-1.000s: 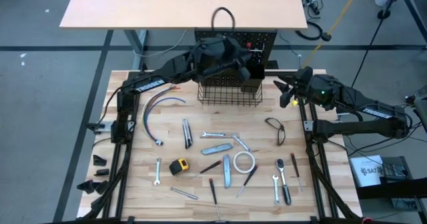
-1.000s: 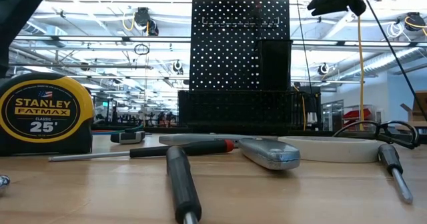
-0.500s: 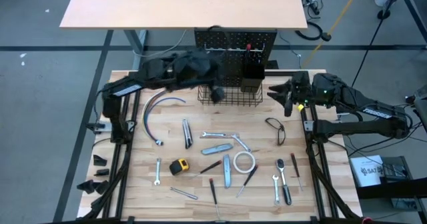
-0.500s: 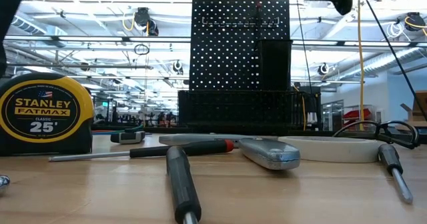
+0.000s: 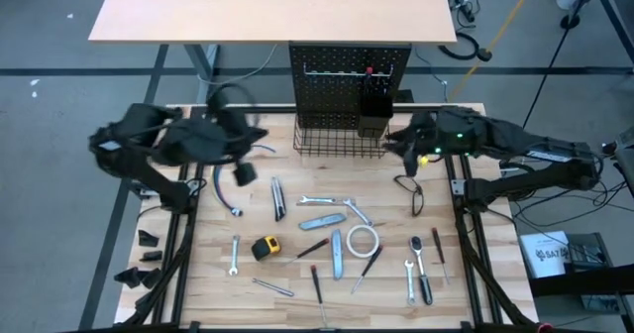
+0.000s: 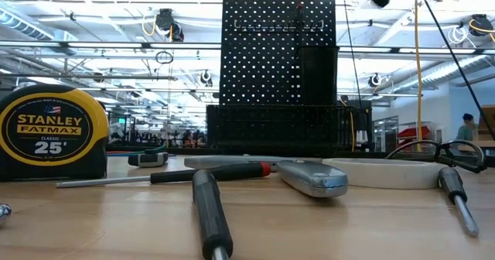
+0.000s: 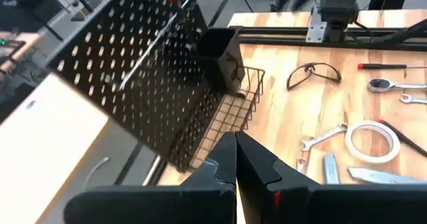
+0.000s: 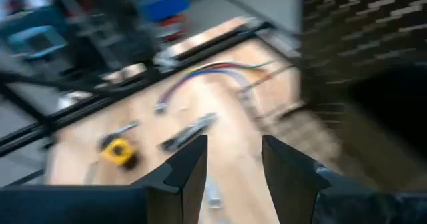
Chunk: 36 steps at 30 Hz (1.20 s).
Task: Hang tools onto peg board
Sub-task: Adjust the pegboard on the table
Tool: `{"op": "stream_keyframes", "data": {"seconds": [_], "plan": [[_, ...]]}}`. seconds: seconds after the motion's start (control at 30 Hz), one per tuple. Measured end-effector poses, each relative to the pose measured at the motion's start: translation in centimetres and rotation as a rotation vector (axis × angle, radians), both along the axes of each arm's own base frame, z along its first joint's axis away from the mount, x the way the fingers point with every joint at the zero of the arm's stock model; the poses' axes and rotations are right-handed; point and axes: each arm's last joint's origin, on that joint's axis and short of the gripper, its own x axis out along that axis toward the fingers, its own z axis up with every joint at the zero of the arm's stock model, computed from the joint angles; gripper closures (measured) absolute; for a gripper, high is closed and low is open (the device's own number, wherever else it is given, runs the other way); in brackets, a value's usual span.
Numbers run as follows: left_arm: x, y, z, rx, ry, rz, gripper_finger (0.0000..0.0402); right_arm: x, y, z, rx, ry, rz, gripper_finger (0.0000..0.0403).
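Both sets of jaws are empty: the left gripper [image 5: 244, 171] has its fingers [image 7: 230, 159] pressed flat together with nothing between them, and the right gripper [image 5: 400, 145] holds its fingers [image 8: 190, 165] apart with a clear gap and no tool in it. From where I stand, the left one hangs over the table's left side, above a curved cable [image 5: 230, 165], well apart from the peg board [image 5: 349, 65]. The right one sits just beside the right end of the wire basket [image 5: 340, 142] at the board's base. One red-capped item [image 5: 369, 71] hangs on the board (too small to say what it is). The tools lie flat on the wooden table [image 5: 198, 293]: a tape measure [image 5: 264, 247], a white tape roll [image 5: 363, 240], a utility knife [image 5: 323, 221], wrenches [image 5: 324, 201], a ratchet [image 5: 420, 267] and a screwdriver [image 6: 209, 216], with safety glasses [image 5: 409, 192] near the right arm.
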Motion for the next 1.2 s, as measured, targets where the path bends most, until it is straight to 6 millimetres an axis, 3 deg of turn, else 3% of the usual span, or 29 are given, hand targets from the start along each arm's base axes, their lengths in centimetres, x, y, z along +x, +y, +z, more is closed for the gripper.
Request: {"op": "stream_keyframes", "data": {"seconds": [0.13, 0.3, 0.57, 0.8, 0.93, 1.1, 1.2], "plan": [[-2.9, 0.6, -2.4, -0.037, -0.095, 0.011, 0.0401, -2.6, 0.2, 0.1, 0.031, 0.019, -0.157, 0.0266], [-3.7, 2.5, -8.1, -0.071, -0.227, -0.055, 0.0401, -4.3, -0.2, -1.6, 0.024, 0.037, -0.365, 0.0266], [-4.1, 9.9, -14.3, -0.177, -0.387, -0.091, 0.0401, -4.3, -2.2, -3.7, -0.004, 0.060, -0.479, 0.0278], [-3.7, 18.5, -17.7, -0.326, -0.467, -0.213, 0.0401, -5.5, -4.8, -3.6, -0.060, 0.114, -0.479, 0.0324], [-3.0, 22.5, -19.3, -0.297, -0.498, -0.284, 0.0401, -5.9, -6.8, -3.6, -0.064, 0.117, -0.434, 0.0342], [-2.6, 24.7, -20.5, -0.147, -0.479, -0.350, 0.0401, -6.5, -9.0, -4.1, -0.058, 0.152, -0.395, 0.0350], [-2.4, 25.2, -20.7, -0.093, -0.468, -0.292, 0.0392, -6.7, -10.2, -4.5, -0.056, 0.186, -0.389, 0.0349]]}}
